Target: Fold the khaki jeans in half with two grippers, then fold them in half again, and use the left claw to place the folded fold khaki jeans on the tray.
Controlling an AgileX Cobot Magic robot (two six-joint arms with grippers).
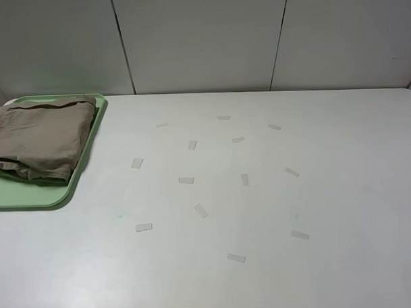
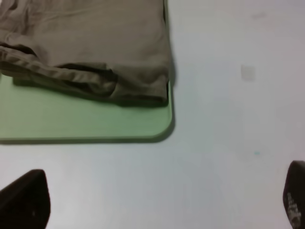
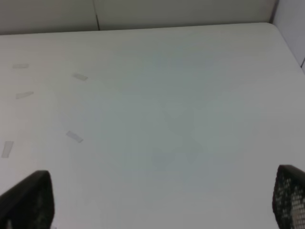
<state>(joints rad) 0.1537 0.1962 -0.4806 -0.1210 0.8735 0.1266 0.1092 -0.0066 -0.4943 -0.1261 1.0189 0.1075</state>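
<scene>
Folded khaki jeans (image 1: 39, 138) resting on the tray (image 1: 31, 194), upper left. Left claw (image 2: 157, 200) and right gripper (image 3: 162, 200) both spread wide, gripping nothing — looks finished.

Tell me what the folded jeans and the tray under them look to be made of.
The khaki jeans: soft woven cloth, probably cotton, matte; it creases and slumps at the folds. The tray: apparently moulded plastic, smooth pale green with a faint sheen, rounded corner and low rim.
</scene>
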